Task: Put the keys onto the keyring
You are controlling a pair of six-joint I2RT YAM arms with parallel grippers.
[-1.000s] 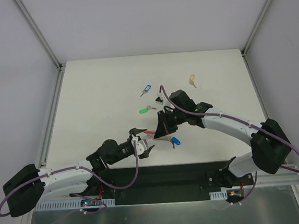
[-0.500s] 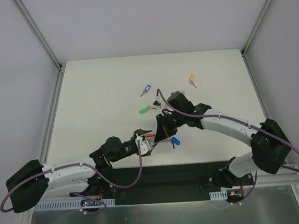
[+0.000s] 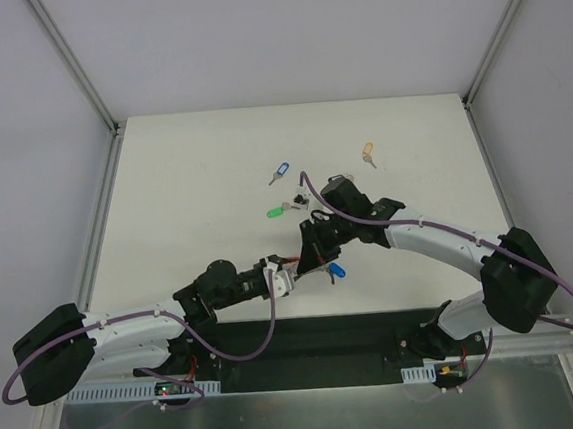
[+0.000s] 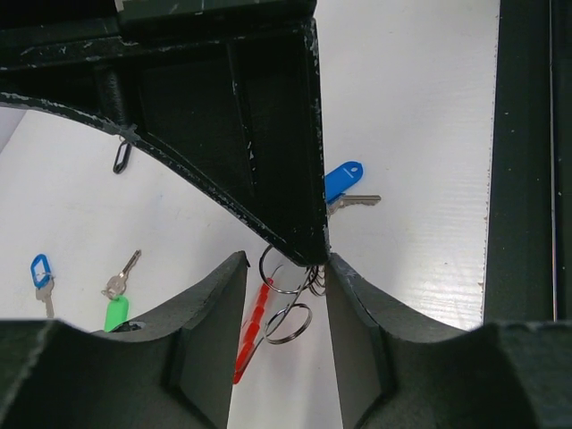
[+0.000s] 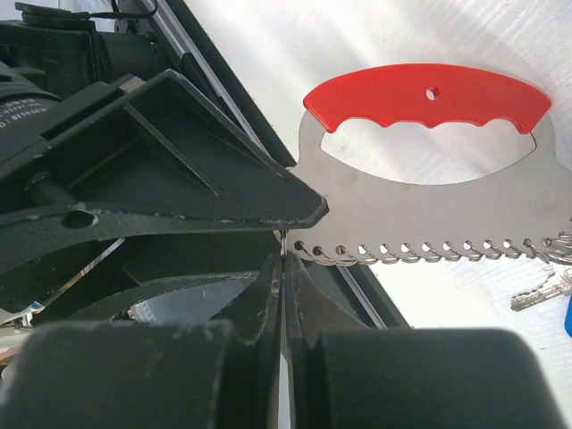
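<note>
The keyring [image 5: 429,94] is a flat metal loop with a red grip on top and a row of small wire rings along its lower edge. My right gripper [image 5: 283,259] is shut on a wire ring at its left corner and holds it above the table. My left gripper [image 4: 284,264] stands open around the hanging wire rings [image 4: 290,322] and the red band [image 4: 250,331], its pads apart from them. A blue-tagged key [image 4: 344,183] lies just beyond. On the table behind lie a green key [image 3: 274,214], another blue key [image 3: 282,171] and a yellow key [image 3: 367,152].
A small black clip [image 4: 121,156] lies on the white table beyond the grippers. The table's black front rail [image 4: 527,179] runs close on the near side. Both arms meet at the table's near middle [image 3: 301,263].
My left gripper has moved right towards the right gripper and narrowed its jaws around the hanging rings. The right gripper has shifted slightly towards the near side with the keyring.
</note>
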